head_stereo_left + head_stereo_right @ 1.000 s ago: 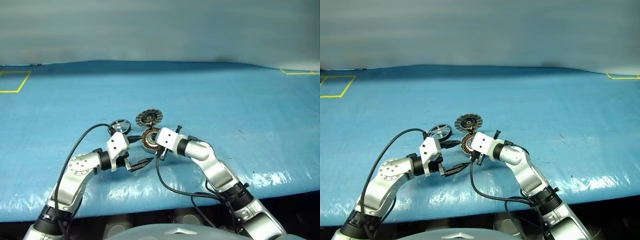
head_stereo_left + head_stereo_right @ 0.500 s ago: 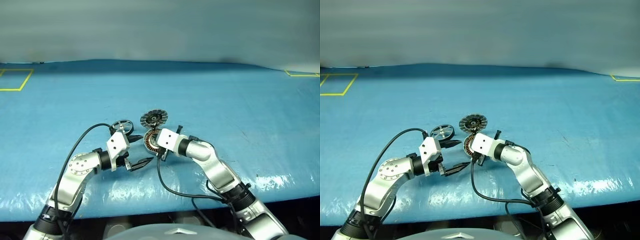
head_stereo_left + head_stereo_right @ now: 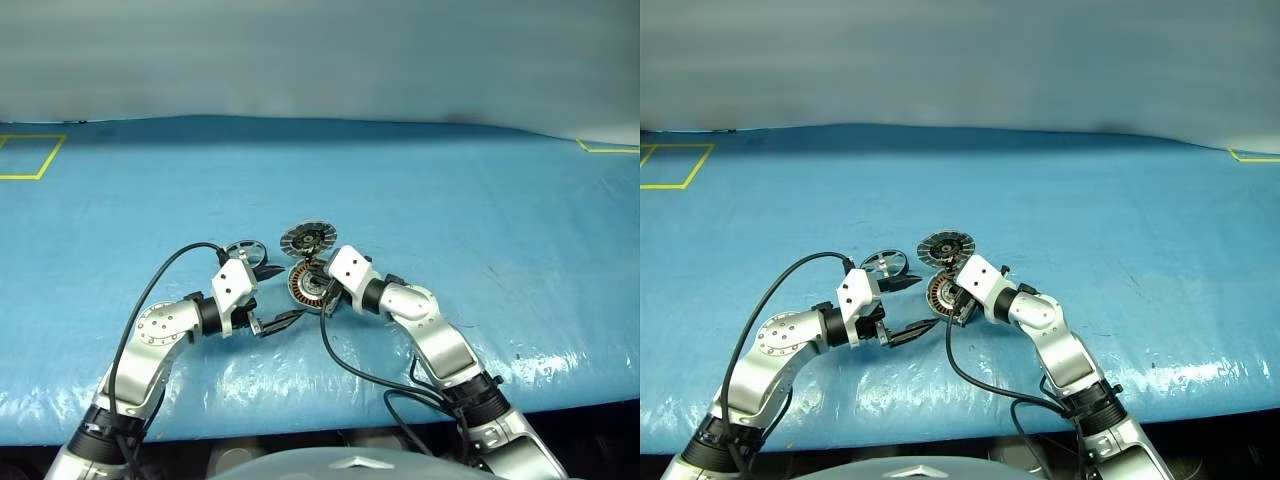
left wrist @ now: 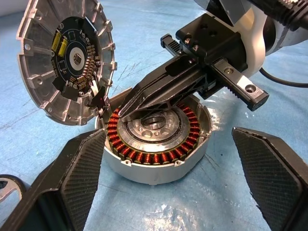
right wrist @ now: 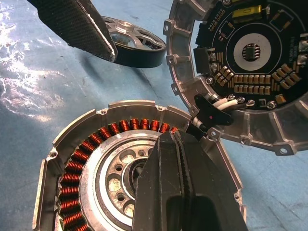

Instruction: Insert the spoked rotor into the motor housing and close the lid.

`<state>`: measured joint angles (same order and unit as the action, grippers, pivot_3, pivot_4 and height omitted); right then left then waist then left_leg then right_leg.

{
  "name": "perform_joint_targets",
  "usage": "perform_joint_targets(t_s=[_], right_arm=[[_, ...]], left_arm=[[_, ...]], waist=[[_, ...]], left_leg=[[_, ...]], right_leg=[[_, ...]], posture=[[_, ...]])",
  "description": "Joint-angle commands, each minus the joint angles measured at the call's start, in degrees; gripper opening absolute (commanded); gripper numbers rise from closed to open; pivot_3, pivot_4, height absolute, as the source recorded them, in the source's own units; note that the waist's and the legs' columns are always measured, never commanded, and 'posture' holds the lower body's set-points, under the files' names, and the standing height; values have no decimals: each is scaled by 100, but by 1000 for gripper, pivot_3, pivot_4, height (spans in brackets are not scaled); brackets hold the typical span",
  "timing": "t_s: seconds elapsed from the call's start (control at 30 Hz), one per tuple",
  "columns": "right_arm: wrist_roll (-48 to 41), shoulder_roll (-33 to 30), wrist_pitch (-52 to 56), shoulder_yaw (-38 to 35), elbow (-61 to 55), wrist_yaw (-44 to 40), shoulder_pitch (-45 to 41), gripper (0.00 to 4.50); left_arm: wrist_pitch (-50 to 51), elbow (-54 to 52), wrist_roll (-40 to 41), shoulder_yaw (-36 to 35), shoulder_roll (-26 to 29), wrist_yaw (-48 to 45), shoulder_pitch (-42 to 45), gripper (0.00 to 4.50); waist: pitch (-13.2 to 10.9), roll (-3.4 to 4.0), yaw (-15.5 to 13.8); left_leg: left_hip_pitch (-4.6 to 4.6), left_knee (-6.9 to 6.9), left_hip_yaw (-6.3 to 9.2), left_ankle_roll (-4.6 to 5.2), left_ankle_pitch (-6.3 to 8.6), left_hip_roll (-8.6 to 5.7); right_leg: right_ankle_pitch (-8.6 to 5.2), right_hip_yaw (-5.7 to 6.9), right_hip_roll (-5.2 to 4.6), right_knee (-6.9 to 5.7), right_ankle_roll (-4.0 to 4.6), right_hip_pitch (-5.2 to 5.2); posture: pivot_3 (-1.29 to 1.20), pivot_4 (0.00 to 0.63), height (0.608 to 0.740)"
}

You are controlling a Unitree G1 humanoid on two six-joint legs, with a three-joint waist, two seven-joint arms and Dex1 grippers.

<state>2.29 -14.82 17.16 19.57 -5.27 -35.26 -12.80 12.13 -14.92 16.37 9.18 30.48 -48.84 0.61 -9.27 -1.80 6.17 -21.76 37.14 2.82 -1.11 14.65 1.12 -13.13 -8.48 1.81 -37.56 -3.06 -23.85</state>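
On the left of the blue table cover [image 3: 480,200], the spoked rotor [image 3: 244,252] is lying flat on its own, apart from the other parts and gripped by nothing. That suggests the first step, getting it into the housing, is not yet done.

Just beside it, the left gripper [image 3: 272,297] is hovering with its two black fingers spread wide and nothing between them. In the left wrist view those fingers [image 4: 82,168] are standing either side of the motor housing [image 4: 154,144] without touching it, as if lining up on it from the near side.

In the middle, the housing is sitting on the cover with its ring of copper windings and bare hub showing, so its cavity is empty. The lid [image 3: 308,239] is open just behind it, tilted up with its circuit side facing the grippers, and looks joined to the housing's rim by a short black and white cable [image 5: 211,113].

To the right, the right gripper [image 5: 180,185] is clenched, its fingers pressed together and holding nothing. It is reaching over the housing with its tips above the hub; whether they are touching the metal I cannot tell.

So, by my reading, both steps are still waiting: the rotor needs picking up and seating over the hub, and then the lid needs folding over and closing.
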Motion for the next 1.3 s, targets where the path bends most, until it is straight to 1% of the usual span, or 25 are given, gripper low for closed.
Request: perform_joint_targets(t_s=[0.03,0.2,0.37,0.47,0.6,0.7,0.8,0.97,1.13,1.3], right_arm=[[-693,218,260,-286,-389,-204,-2,28],[-870,84,443,-183,-512,-435,-16,28],[-1268,12,677,-195,-644,-739,65,28],[-1140,-59,635,-101,-615,-679,72,28],[-665,-175,427,72,-269,-395,-1,28],[-786,-162,488,67,-274,-494,37,28],[-654,-311,509,254,-315,-630,80,28],[-335,-298,503,337,30,-290,78,28],[-260,-328,445,433,70,-301,55,28],[-1135,-79,648,77,-432,-631,138,28]], left_arm=[[-86,-56,20,-59,-12,-11,8,4500],[-89,-46,16,-59,-11,-13,19,4500],[-100,-55,3,-52,-18,4,-1,4500],[-109,-62,-27,-36,-3,7,-24,4500],[-112,-51,-60,-28,10,6,-14,4500],[-111,-48,-62,-33,-2,8,-10,4500],[-114,-44,-68,-26,-6,5,-13,4500],[-114,-54,-72,-11,-11,-1,-13,4500],[-128,-44,-91,-17,-15,14,7,4500],[-128,-37,-95,-11,-14,12,-1,4500]], waist=[[-6,1,0],[-15,10,-13],[-17,11,-24],[-18,13,-31],[-18,13,-44],[-18,12,-56],[-18,12,-81],[-16,11,-90],[-15,10,-95],[-16,10,-90]], left_leg=[[-1,0,0,0,0,0],[-7,-2,7,0,0,1],[-8,-2,8,0,0,0],[-8,-2,8,0,0,0],[-8,-2,8,0,0,-7],[-8,-2,8,0,0,-8],[-8,-1,8,0,0,-9],[-6,-2,9,0,0,-10],[2,7,10,0,0,-12],[2,9,10,1,0,-18]], right_leg=[[0,0,0,0,0,0],[2,7,1,0,-8,-4],[0,9,-1,0,-7,-4],[0,9,-1,0,-7,-4],[-1,10,-1,0,-6,-4],[-1,10,-1,0,-6,-4],[-1,10,-1,0,-6,-3],[-1,12,-3,-1,-10,-2],[-5,12,-5,-4,-3,9],[-4,12,-11,-4,-5,10]], posture=[[0,150,740],[0,150,740],[0,150,740],[0,150,740],[0,150,740],[0,150,740],[0,150,740],[0,150,740],[0,150,740],[0,150,740]])
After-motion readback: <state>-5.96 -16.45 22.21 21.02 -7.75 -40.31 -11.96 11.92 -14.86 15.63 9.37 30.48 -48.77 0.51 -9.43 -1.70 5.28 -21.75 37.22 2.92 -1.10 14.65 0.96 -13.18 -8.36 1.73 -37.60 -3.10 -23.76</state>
